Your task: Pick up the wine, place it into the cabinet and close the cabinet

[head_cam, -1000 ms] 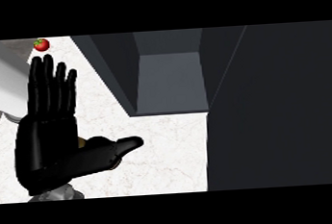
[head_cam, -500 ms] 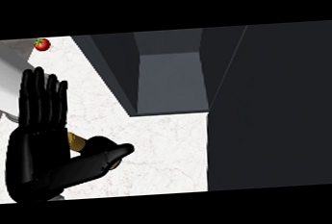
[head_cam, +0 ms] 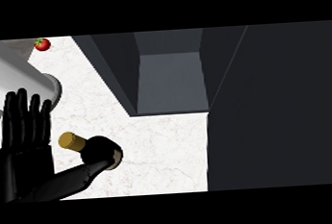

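A dark cabinet [head_cam: 170,70] takes up the upper middle of the head view, its grey inside open to sight, with a wide black door panel [head_cam: 282,111] filling the right side. The white marbled counter [head_cam: 157,153] spreads below and to the left. A grey cylinder [head_cam: 14,77] lies at the upper left. The left hand [head_cam: 29,156] is open, fingers straight and thumb stretched out. The wine bottle [head_cam: 93,148] stands just beside it, cork end [head_cam: 71,141] between thumb and fingers. 1 red tomato [head_cam: 42,44] sits far off at the top.
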